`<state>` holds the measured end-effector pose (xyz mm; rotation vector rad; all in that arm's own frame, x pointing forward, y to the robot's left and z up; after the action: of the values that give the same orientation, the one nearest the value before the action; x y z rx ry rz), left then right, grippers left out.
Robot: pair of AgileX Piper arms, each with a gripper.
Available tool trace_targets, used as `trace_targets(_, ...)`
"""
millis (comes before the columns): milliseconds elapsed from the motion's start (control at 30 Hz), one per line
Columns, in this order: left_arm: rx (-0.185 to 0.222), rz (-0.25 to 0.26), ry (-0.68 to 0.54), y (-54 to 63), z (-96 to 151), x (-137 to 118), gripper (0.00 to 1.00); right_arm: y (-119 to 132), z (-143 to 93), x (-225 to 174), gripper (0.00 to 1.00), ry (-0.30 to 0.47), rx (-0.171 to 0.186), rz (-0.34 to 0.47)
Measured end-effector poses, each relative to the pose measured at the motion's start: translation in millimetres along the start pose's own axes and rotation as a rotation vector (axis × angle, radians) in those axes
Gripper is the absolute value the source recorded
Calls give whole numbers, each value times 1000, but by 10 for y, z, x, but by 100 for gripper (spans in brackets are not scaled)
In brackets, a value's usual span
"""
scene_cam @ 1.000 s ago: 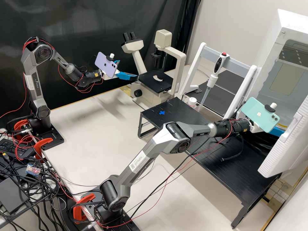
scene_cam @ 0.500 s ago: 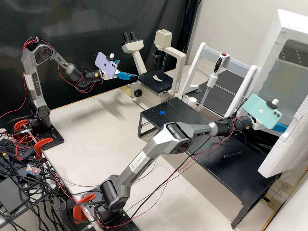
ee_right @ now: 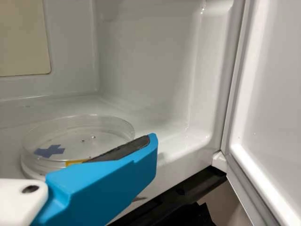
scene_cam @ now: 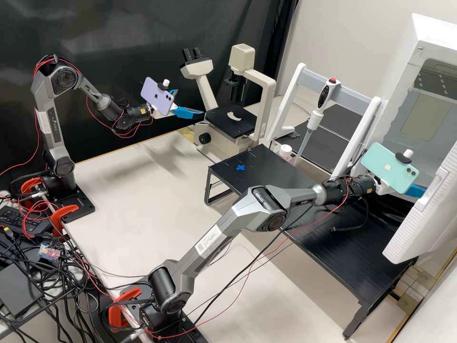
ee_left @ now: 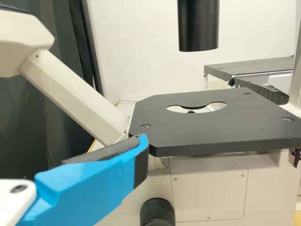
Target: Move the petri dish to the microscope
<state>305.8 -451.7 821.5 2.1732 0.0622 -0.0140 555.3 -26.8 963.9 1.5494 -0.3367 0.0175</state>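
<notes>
At the mouth of the white chamber in the high view is my right gripper [scene_cam: 415,191], partly behind its phone. The clear petri dish [ee_right: 77,136] lies flat on the chamber floor in the right wrist view. My right gripper [ee_right: 146,147] is open there, one blue finger crossing in front of the dish's near rim; contact cannot be told. My left gripper [scene_cam: 190,103] stands open beside the microscope stage [scene_cam: 229,126]. In the left wrist view, my left gripper [ee_left: 141,149] has a finger near a corner of the black stage [ee_left: 202,134], which has a curved opening.
The chamber's door [scene_cam: 423,209] stands open at the right. A pipette [scene_cam: 320,112] hangs on a white frame behind the black bench [scene_cam: 257,164], near a white-capped bottle [scene_cam: 285,151]. The black objective [ee_left: 198,26] hangs above the stage. Cables trail from the right arm.
My right gripper has moved a little to the right, farther into the chamber, and the right arm's elbow has shifted right too. The left arm has kept still.
</notes>
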Motion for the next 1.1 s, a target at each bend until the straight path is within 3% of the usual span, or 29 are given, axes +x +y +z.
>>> trace_targets(200, 0, 0, 0, 0, 0, 0, 100, 10, 6, 11, 100, 10, -5, -1)
trace_targets(233, 0, 0, 0, 0, 0, 0, 100, 6, 12, 10, 0, 8, -7, -5)
trace_targets(1100, 0, 0, 0, 0, 0, 0, 100, 47, 54, 39, 0, 11, 27, -41)
